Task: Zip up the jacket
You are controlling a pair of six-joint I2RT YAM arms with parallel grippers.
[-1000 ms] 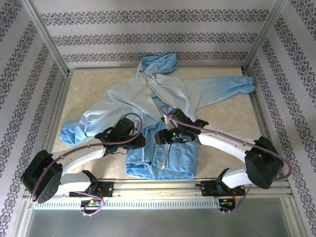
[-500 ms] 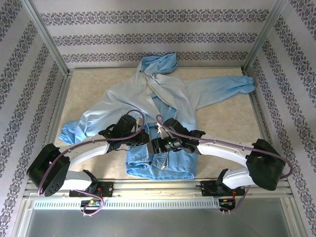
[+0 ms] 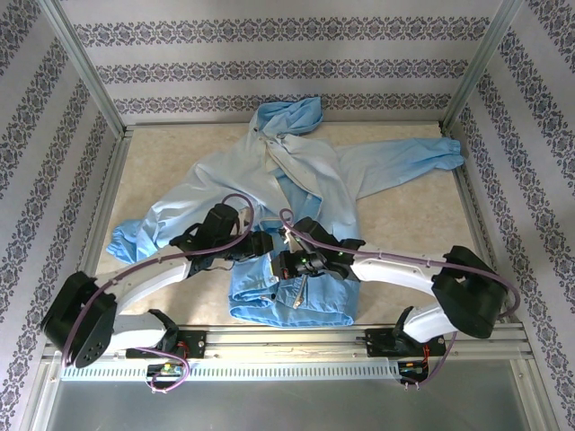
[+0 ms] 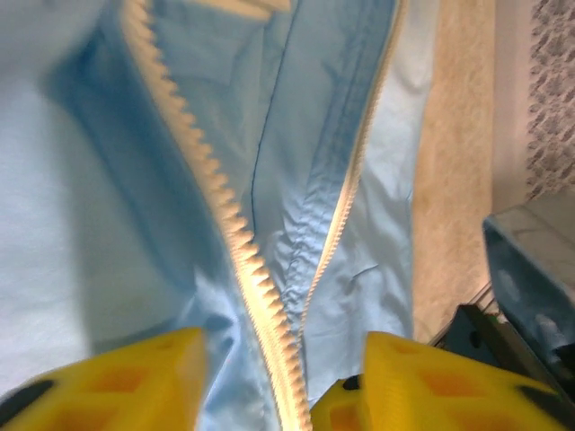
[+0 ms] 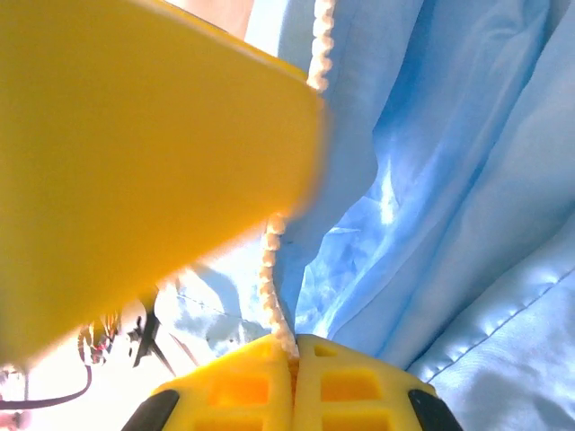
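Both grippers have drawn closer together over the past second. The right gripper [image 3: 289,262] has slid leftward and the left gripper [image 3: 262,244] has edged toward it, so they now sit just beside each other over the lower front of the jacket [image 3: 269,171]. It lies spread on the table [image 3: 404,224], with the hood at the far side, a sleeve out to each side and the hem nearest the arm bases. In the left wrist view, the yellow fingers [image 4: 135,382] stand well apart, and the pale zipper strip [image 4: 229,215] runs down between them. In the right wrist view, the pads [image 5: 243,377] are pressed together, pinching a toothed zipper edge.
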